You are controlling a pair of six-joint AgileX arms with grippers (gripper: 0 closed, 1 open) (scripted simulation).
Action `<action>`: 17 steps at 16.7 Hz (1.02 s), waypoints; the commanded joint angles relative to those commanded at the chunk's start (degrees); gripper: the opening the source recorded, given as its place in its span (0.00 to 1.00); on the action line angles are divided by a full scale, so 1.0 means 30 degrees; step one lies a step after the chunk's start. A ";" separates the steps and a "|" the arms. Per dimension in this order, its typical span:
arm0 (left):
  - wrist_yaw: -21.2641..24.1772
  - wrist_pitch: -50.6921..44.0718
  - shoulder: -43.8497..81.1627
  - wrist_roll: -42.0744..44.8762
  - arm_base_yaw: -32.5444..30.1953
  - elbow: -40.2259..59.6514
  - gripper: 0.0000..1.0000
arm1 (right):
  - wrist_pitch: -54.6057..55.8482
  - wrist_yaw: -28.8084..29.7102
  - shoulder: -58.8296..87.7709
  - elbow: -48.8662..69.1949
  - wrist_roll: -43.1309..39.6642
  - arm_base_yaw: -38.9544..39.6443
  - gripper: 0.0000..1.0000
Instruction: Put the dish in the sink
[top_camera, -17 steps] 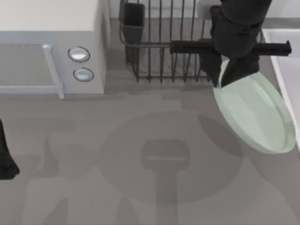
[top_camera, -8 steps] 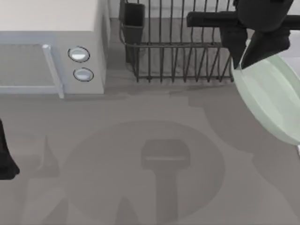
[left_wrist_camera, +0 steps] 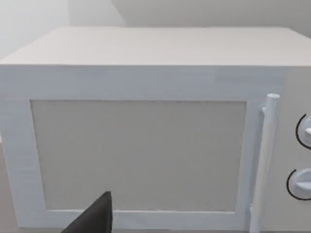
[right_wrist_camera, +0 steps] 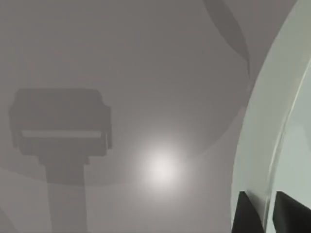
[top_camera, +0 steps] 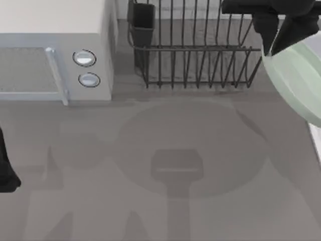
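The dish is a pale mint-green plate, held tilted above the table's far right, its right part cut off by the top view's edge. My right gripper is shut on the dish's rim at the plate's back-left end. In the right wrist view, dark fingers stand on either side of the plate's rim. A strip of the sink's white rim shows at the right edge, just below the dish. My left arm stays parked at the left edge, facing the microwave.
The white microwave stands at the back left with its door shut and two knobs. A dark wire dish rack with a cutlery holder stands at the back middle, just left of the held dish. Bare grey tabletop lies in front.
My right gripper has carried the dish to the right and toward the back, away from the front of the dish rack; more of the plate now runs off the right edge.
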 joint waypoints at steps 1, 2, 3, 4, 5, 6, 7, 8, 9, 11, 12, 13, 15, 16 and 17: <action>0.0000 0.0000 0.0000 0.0000 0.0000 0.0000 1.00 | 0.0007 -0.0014 0.1245 0.1005 -0.1051 -0.1063 0.00; 0.0000 0.0000 0.0000 0.0000 0.0000 0.0000 1.00 | 0.0028 -0.0030 0.2636 0.2047 -0.2213 -0.2240 0.00; 0.0000 0.0000 0.0000 0.0000 0.0000 0.0000 1.00 | 0.0064 -0.0046 0.4082 0.3086 -0.3457 -0.3497 0.00; 0.0000 0.0000 0.0000 0.0000 0.0000 0.0000 1.00 | 0.0112 -0.0062 0.5473 0.4095 -0.4720 -0.4771 0.00; 0.0000 0.0000 0.0000 0.0000 0.0000 0.0000 1.00 | 0.0171 -0.0078 0.6727 0.5054 -0.5922 -0.5983 0.00; 0.0000 0.0000 0.0000 0.0000 0.0000 0.0000 1.00 | 0.0237 -0.0093 0.7796 0.5938 -0.6988 -0.7052 0.00; 0.0000 0.0000 0.0000 0.0000 0.0000 0.0000 1.00 | 0.0307 -0.0106 0.8656 0.6707 -0.7852 -0.7917 0.00; 0.0000 0.0000 0.0000 0.0000 0.0000 0.0000 1.00 | 0.0373 -0.0117 0.9314 0.7333 -0.8514 -0.8579 0.00; 0.0000 0.0000 0.0000 0.0000 0.0000 0.0000 1.00 | 0.0428 -0.0125 0.9773 0.7783 -0.8978 -0.9043 0.00; 0.0000 0.0000 0.0000 0.0000 0.0000 0.0000 1.00 | 0.0474 -0.0132 1.0091 0.8090 -0.9299 -0.9365 0.00; 0.0000 0.0000 0.0000 0.0000 0.0000 0.0000 1.00 | 0.0474 -0.0132 1.0091 0.8090 -0.9299 -0.9365 0.00; 0.0000 0.0000 0.0000 0.0000 0.0000 0.0000 1.00 | 0.0474 -0.0132 1.0091 0.8090 -0.9299 -0.9365 0.00; 0.0000 0.0000 0.0000 0.0000 0.0000 0.0000 1.00 | 0.0474 -0.0132 1.0091 0.8090 -0.9299 -0.9365 0.08; 0.0000 0.0000 0.0000 0.0000 0.0000 0.0000 1.00 | 0.0474 -0.0132 1.0091 0.8090 -0.9299 -0.9365 0.15; 0.0000 0.0000 0.0000 0.0000 0.0000 0.0000 1.00 | 0.0474 -0.0132 1.0091 0.8090 -0.9299 -0.9365 0.23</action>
